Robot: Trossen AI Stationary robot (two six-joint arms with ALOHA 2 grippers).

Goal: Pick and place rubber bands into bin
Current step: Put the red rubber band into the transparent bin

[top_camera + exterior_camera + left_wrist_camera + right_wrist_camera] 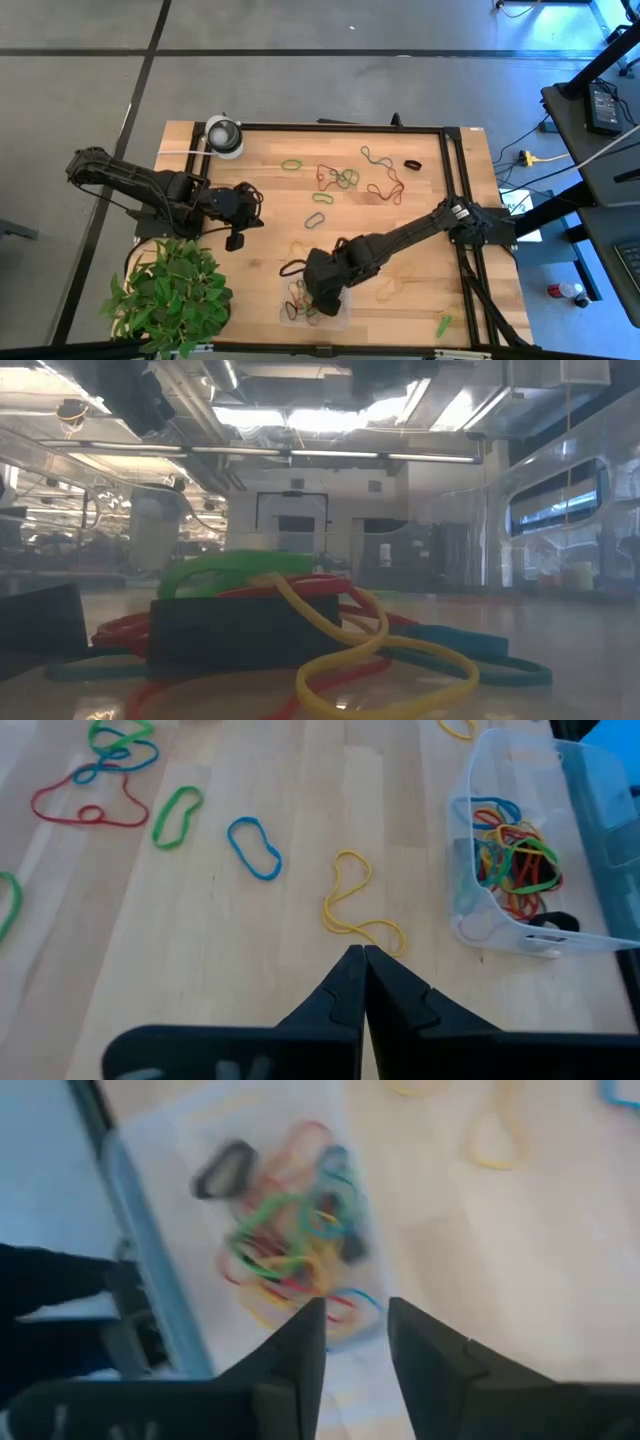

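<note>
The bin (340, 318) is a small clear tray near the table's near edge, with a heap of rubber bands (290, 1245) in red, green, yellow, blue and black lying on its floor. The low view shows that heap (300, 630) close up. My right gripper (355, 1325) hovers open just above the bin (160, 1140), with nothing between its fingers. My left gripper (362, 958) is shut and empty, over bare wood left of the bin (520, 920). A yellow band (355, 905), a blue one (253, 847) and a green one (177, 815) lie flat ahead of it.
More loose bands lie on the far half of the table: a green one (291, 164), a red tangle (385, 190) and a black one (412, 163). A yellow one (385, 290) lies right of the bin. A round white-and-grey object (223, 135) stands at the far left corner and a potted plant (170, 295) at the near left.
</note>
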